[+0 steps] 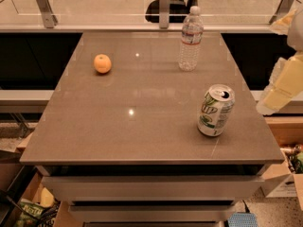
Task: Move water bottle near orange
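Note:
The water bottle [191, 38] stands upright at the far right of the brown table [142, 126]; it is clear and ribbed, with a white cap and a white-and-red label. The orange [102, 63] lies at the far left of the table, well apart from the bottle. My gripper [283, 82] shows as a blurred cream-white shape at the right edge of the view, beyond the table's right side. It is apart from the bottle and touches nothing on the table.
A green-and-white soda can [215, 110] stands upright at the near right of the table. A glass railing with metal posts [43, 6] runs behind the table. Cardboard boxes [284, 183] sit on the floor at the right.

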Available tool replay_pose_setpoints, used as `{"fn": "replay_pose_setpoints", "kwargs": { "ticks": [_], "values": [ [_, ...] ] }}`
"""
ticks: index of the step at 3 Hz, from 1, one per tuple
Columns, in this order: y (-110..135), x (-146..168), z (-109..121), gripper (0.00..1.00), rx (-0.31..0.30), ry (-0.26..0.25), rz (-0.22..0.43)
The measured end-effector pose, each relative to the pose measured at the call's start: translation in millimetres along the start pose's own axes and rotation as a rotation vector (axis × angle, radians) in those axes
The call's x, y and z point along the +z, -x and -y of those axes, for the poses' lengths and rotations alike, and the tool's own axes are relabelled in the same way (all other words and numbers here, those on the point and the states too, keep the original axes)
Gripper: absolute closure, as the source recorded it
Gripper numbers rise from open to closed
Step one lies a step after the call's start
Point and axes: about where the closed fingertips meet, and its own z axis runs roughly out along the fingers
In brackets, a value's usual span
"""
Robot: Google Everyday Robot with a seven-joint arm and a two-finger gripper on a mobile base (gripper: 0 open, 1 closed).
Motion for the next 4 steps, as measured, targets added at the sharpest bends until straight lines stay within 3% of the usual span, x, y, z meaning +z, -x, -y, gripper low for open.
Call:
{"fn": "replay_pose_setpoints", "kwargs": {
  "ticks": [1,2,4],
  "values": [
    [-10,6,17,0.0,0.127,-0.024,0.074],
    [-13,13,36,0.0,0.21,-0.056,0.141],
    [-14,31,88,0.0,0.265,-0.176,0.265]
  ]
}}
